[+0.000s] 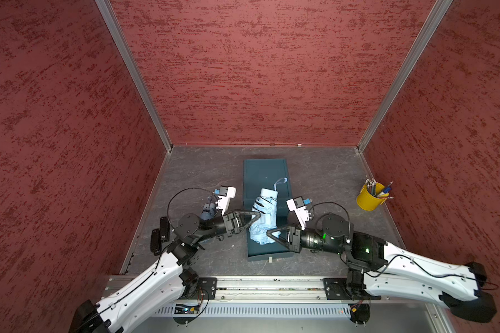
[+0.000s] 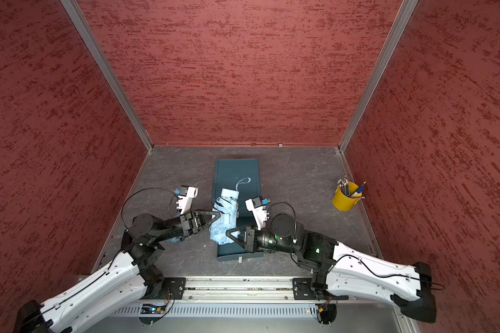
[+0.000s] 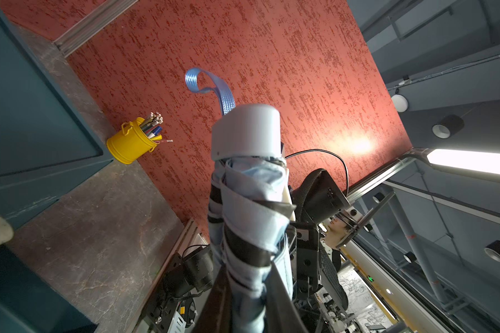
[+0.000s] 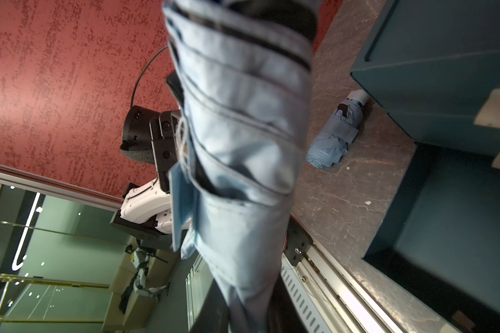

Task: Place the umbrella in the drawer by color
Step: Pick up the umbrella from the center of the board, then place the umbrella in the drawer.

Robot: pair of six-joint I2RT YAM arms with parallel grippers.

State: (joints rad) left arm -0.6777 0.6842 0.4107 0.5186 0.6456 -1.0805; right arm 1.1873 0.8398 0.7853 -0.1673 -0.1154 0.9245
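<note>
Creased matt cloth umbrella with smooth plastic cap; glossy yellow bucket; rough red walls.

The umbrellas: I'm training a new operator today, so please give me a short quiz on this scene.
1. True or false: the yellow bucket holds pencils.
2. What grips the light blue umbrella? A: one arm's fingers. B: both arms' fingers. C: nothing.
3. Where does the darker blue umbrella lie?
Key: 1 true. 2 B, the left fingers and the right fingers. 3 On the table, beside the cabinet.
</note>
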